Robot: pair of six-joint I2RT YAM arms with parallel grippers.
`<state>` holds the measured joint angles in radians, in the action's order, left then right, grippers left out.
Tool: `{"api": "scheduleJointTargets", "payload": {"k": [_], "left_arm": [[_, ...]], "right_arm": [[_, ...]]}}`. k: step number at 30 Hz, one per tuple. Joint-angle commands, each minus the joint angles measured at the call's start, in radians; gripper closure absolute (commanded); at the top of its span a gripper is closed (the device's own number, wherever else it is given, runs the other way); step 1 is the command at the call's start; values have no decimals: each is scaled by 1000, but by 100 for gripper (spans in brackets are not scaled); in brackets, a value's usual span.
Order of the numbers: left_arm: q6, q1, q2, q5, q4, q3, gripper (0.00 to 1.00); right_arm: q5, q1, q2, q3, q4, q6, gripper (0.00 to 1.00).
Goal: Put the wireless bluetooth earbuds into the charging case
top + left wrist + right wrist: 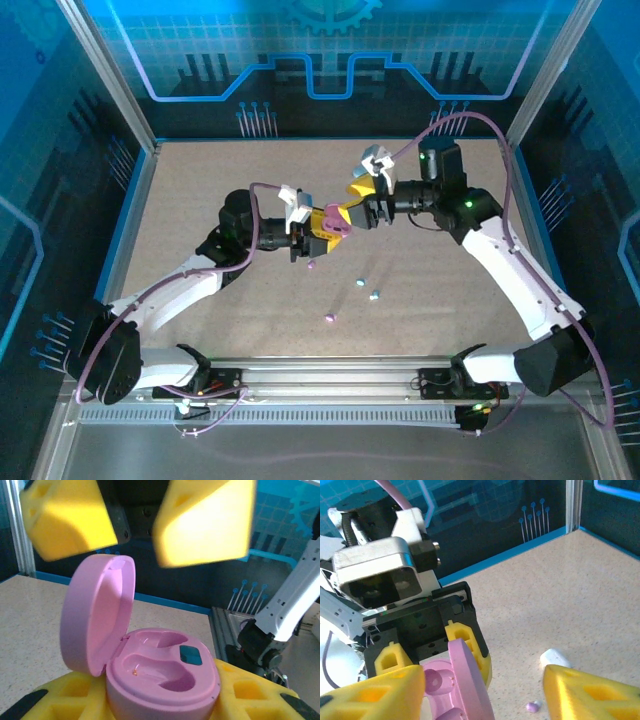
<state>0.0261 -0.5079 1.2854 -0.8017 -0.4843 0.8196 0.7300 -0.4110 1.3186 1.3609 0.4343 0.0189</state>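
The case (pixel 336 220) sits mid-table (pixel 200 200), between the fingers of the left gripper (pixel 326 230), with its lid (pixel 97 612) standing up at one side. The right gripper (pixel 358 208) is just right of and behind it, fingers spread above the case. Four earbuds (pixel 311 264) lie nearer the bases: one just before the case, two together rightward, one nearest.

Pink charging case (pixel 165 680) stands open, empty; purple and blue earbuds (pixel 361 285) lie nearby.
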Motion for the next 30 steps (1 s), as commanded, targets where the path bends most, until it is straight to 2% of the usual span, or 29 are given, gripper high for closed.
{"api": "scheduleJointTargets", "payload": {"k": [1,6,10,17,23,25,30], "left_arm": [[8,-2,-29,77,-47,-26,69],[74,26,-34,177,-132,-71,71],[120,73,-58,232,-197,-118,71],[134,139,-126,291,-192,-166,71],[111,151,-159,325,-161,-178,71],[109,152,-164,339,-162,-183,71],[107,152,-175,383,-158,-194,71]], "right_arm": [[-97,27,-54,48,11,-135,29],[-304,56,-120,14,67,-299,33],[-387,69,-170,-84,113,-373,38],[-319,36,-163,-314,101,-517,51],[-386,-156,-140,-531,4,-632,55],[-446,-241,-110,-550,5,-603,54],[-527,-382,37,-503,49,-491,56]]}}
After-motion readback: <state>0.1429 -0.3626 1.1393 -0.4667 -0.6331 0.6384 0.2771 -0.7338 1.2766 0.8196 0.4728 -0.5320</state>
